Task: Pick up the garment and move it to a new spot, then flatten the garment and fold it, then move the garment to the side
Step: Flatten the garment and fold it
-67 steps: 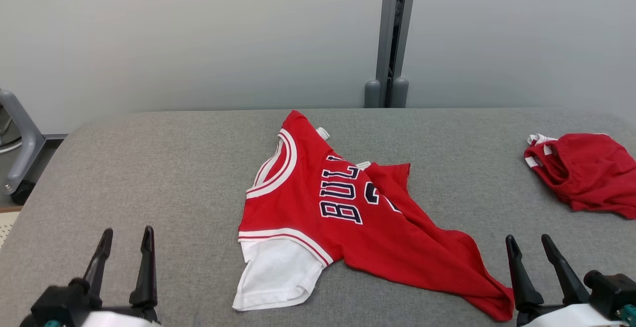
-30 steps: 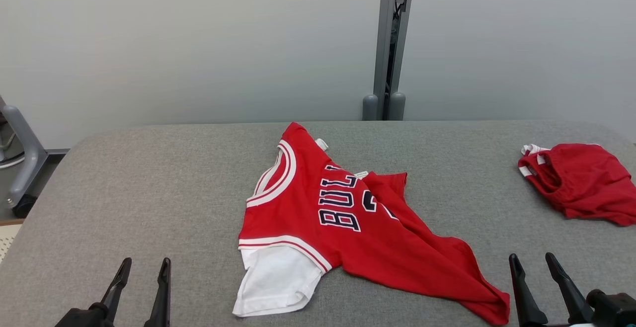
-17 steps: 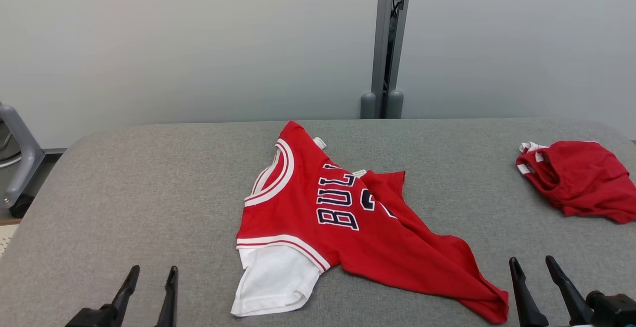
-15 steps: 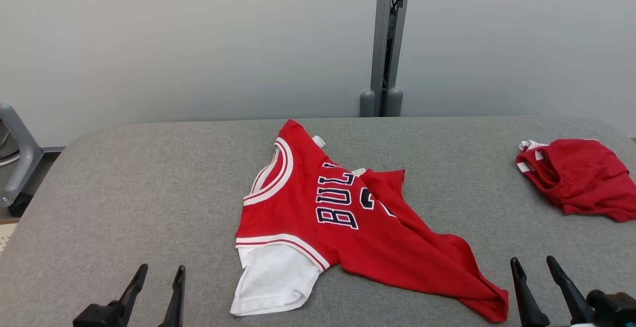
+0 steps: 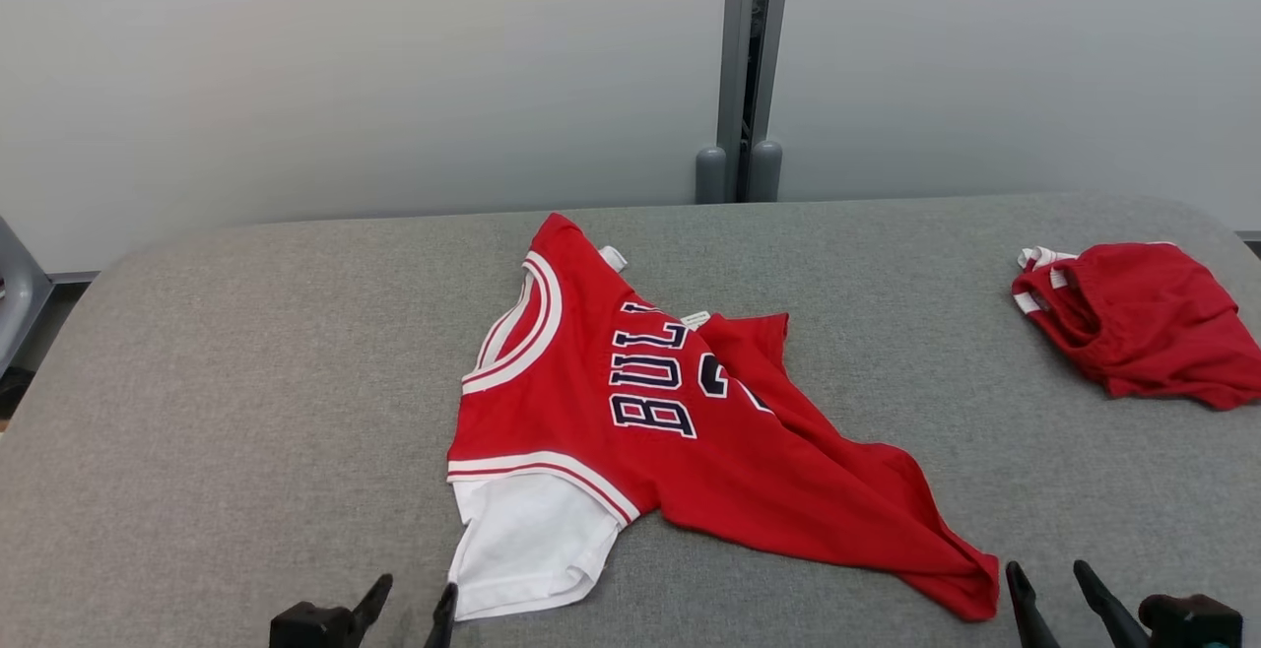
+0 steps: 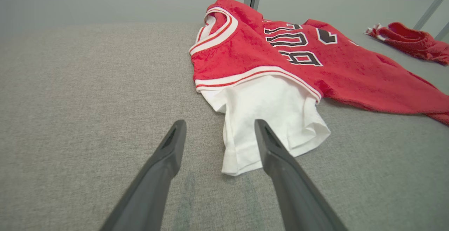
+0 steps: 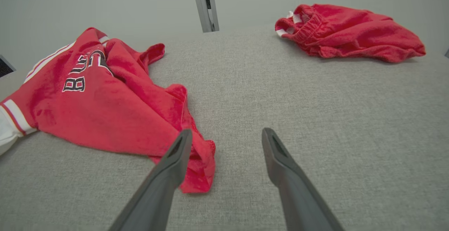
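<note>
Our left tool (image 6: 219,127) is hovering low over the grey padded surface (image 5: 197,382), its two dark fingers spread wide and empty, pointing at the near edge of the white sleeve (image 6: 270,125) of a red basketball jersey (image 5: 690,451). Our right tool (image 7: 226,136) is also spread apart and gripping nothing, one finger just beside the jersey's crumpled hem corner (image 7: 198,178). We are judging that each tool is lining up on an opposite end of the jersey so that we can lift it by two points and carry it without bunching. The jersey is lying rumpled in the middle of the surface, one side folded over itself, lettering facing up. A second red garment (image 5: 1143,333) is sitting well apart at the far right, untouched
</note>
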